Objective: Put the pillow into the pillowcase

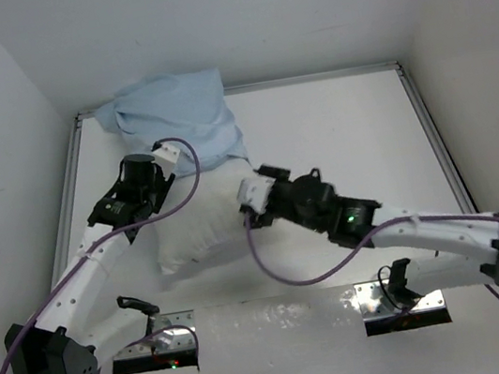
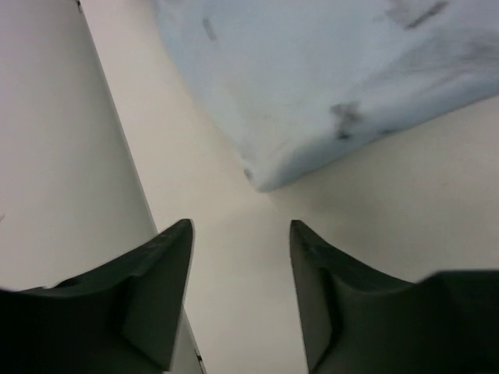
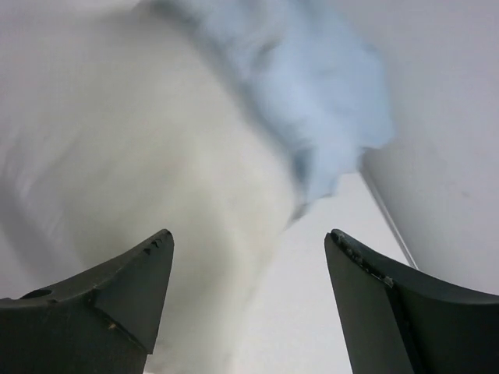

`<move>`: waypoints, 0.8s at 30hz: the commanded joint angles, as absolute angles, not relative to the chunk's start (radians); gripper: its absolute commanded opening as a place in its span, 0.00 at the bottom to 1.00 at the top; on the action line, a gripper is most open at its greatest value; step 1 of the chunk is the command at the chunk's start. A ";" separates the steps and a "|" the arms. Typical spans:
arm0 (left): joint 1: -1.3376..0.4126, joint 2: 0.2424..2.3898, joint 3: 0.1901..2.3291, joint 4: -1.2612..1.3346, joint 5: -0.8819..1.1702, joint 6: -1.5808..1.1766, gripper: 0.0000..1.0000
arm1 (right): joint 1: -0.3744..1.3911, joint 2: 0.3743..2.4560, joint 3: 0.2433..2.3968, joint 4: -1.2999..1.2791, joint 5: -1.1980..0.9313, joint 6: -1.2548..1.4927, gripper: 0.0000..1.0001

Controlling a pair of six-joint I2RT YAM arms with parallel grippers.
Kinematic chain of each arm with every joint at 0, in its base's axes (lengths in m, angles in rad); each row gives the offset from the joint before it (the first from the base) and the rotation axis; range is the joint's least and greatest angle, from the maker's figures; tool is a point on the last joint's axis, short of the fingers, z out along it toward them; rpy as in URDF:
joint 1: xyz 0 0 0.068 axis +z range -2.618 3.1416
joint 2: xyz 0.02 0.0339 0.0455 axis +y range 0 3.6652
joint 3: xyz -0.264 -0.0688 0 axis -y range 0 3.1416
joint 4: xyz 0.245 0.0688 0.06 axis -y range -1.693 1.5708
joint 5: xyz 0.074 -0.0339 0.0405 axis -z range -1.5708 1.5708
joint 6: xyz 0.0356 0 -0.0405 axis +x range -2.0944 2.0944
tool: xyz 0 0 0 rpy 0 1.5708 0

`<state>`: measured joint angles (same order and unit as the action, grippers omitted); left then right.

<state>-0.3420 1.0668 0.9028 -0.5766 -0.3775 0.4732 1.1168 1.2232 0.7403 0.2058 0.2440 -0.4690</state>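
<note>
The pillow [image 1: 201, 228] is shown lying mid-counter [image 1: 335, 126], its far end seemingly covered by the pillowcase [image 1: 176, 113] and its near end bare, so the sleeving step is judged only partly done. The left pincer [image 2: 240, 230] is held parted and the right pincer [image 3: 248, 238] wider, with nothing gripped by either. Next, the pillowcase's open edge needs to be pinched and drawn nearer.

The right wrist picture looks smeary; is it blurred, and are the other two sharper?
Right wrist: yes, the pillow and pillowcase are smeared, though the dark fingers look crisp. Left wrist: the pillowcase's specks are streaked too. Top external: sharp except for the blurred right arm and gripper, and evenly lit, with glare on the table near the arm bases.
</note>
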 commanded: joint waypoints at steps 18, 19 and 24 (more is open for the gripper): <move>-0.155 1.159 0.724 -0.260 -0.202 0.523 0.62 | 0.584 1.498 0.897 0.391 -0.118 0.032 0.71; -0.152 1.173 0.707 -0.235 -0.221 0.532 0.62 | 0.586 1.544 0.908 0.399 -0.136 0.035 0.71; -0.147 1.232 0.663 -0.086 -0.227 0.526 0.59 | 0.584 1.643 0.897 0.549 -0.279 0.031 0.74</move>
<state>-0.1555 1.2118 0.6724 -0.2726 -0.2287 0.5232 0.5785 1.6276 0.8585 0.3614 -0.1333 0.0120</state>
